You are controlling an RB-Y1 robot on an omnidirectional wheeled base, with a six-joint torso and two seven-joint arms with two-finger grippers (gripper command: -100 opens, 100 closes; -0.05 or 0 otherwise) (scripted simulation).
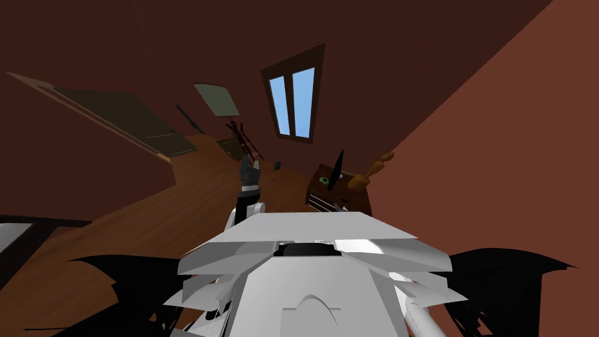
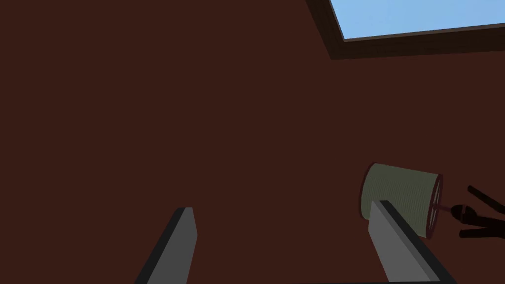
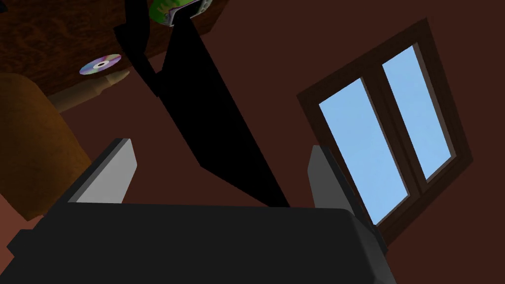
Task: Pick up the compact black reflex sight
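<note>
A small dark thing [image 1: 278, 165] lies on the wooden floor under the window; I cannot tell whether it is the sight. On a low brown cabinet [image 1: 319, 196] to the right stands a tall black blade-like shape [image 1: 336, 169], seen close beyond my right gripper [image 3: 222, 170], which is open with nothing between its fingers. Beside the black shape [image 3: 207, 113] lie a shiny disc [image 3: 100, 64] and a green item [image 3: 177, 9]. My left gripper [image 1: 249, 168] is held up ahead of me over the floor, open [image 2: 286, 236] and empty.
An orange-brown object [image 1: 368, 172] rests on the cabinet's right end against the reddish wall. A floor lamp with an olive shade [image 2: 399, 197] on dark legs stands by the far wall. A door [image 1: 126, 120] is at the left, and a window [image 1: 292, 102] is ahead.
</note>
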